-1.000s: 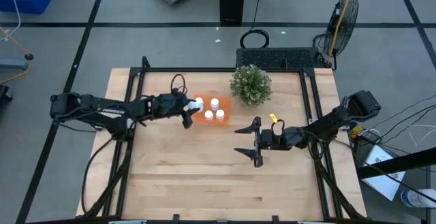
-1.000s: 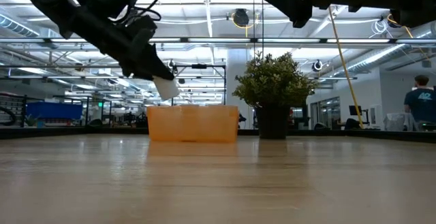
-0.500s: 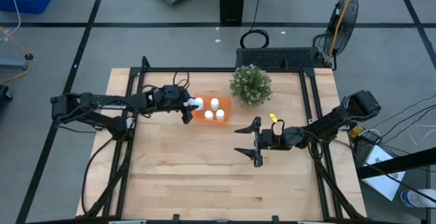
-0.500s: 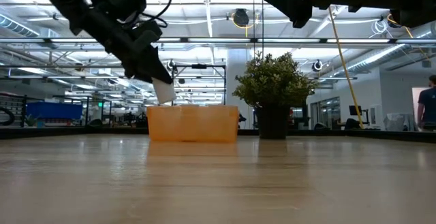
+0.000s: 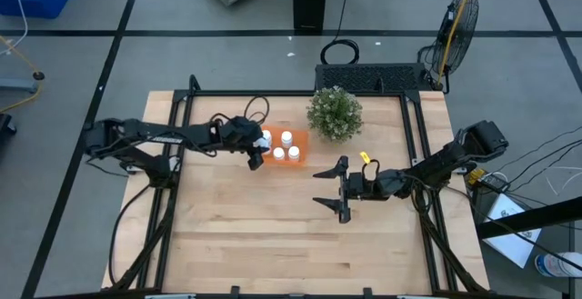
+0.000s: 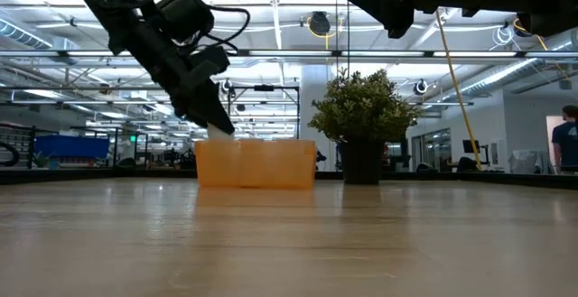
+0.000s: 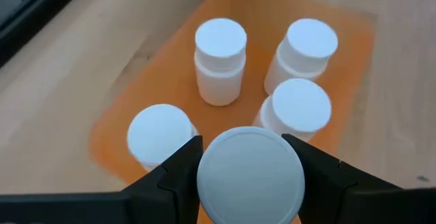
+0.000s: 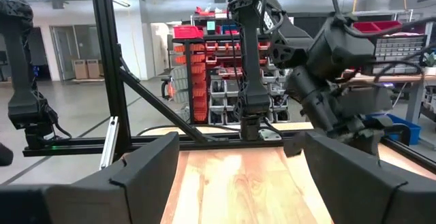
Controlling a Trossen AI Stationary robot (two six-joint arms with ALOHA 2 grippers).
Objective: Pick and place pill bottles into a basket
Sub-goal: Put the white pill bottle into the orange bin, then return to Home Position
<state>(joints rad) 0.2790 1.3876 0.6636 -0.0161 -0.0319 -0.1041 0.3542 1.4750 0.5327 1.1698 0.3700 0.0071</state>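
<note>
The orange basket (image 5: 300, 144) lies on the table left of the plant, and it also shows in the low view (image 6: 256, 163). Several white pill bottles stand in it on their bases, among them a bottle (image 7: 220, 60) at its far side and a bottle (image 7: 160, 135) near my fingers. My left gripper (image 5: 255, 149) is over the basket's left end, shut on one more pill bottle (image 7: 251, 176), whose lower part is hidden behind the rim in the low view (image 6: 218, 131). My right gripper (image 5: 338, 190) is open and empty over the table's right middle. My left gripper pinches the pill bottle between its two fingers (image 7: 178, 173) by opposite sides just below the cap (image 7: 251, 173). The fingers slant down from the table's left. The cap faces back toward the wrist. The bottle's lower part is down inside the basket's left end.
A green bushy plant (image 5: 335, 113) in a dark pot stands right of the basket at the table's far side. A small yellow tag (image 5: 366, 158) shows on the right arm. Bare wood lies in front of the basket toward the near edge.
My left gripper has gone down and a little toward the table's right, over the basket's left end, still shut on the bottle. The bottle has come down from just above the basket's rim to partly below it.
</note>
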